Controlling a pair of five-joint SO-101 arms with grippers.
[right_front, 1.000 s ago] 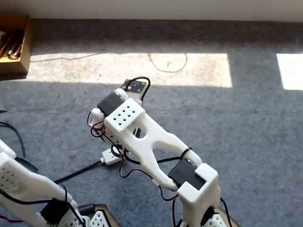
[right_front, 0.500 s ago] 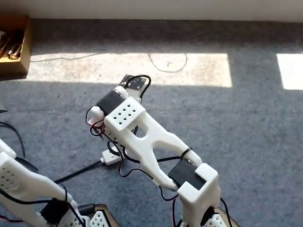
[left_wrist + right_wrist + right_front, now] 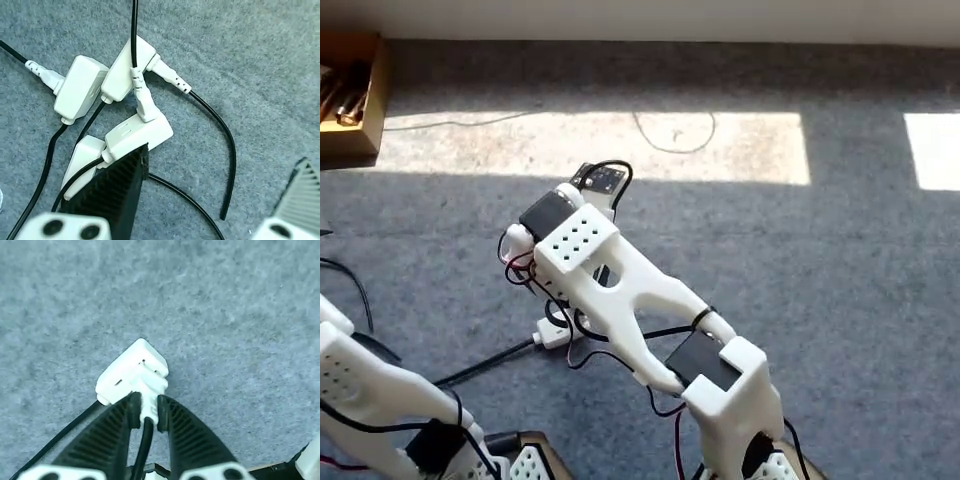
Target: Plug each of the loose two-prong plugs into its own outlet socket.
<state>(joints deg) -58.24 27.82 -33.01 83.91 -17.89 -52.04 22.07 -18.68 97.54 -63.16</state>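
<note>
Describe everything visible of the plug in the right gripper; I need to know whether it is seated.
The plug is small, white and plastic-looking, with a black cord trailing back from it. The right gripper is shut on it, black fingers pressing its two sides. Its front end meets a white outlet block lying on grey carpet. The prongs are hidden, so seating cannot be told.

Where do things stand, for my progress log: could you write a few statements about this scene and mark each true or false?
1. The right claw is shut on a white plug. True.
2. That plug lies far from any outlet. False: it sits right against a white socket.
3. The left claw is clamped on a black cord. False: it is open and holds nothing.
4. Everything lies on grey carpet. True.
</note>
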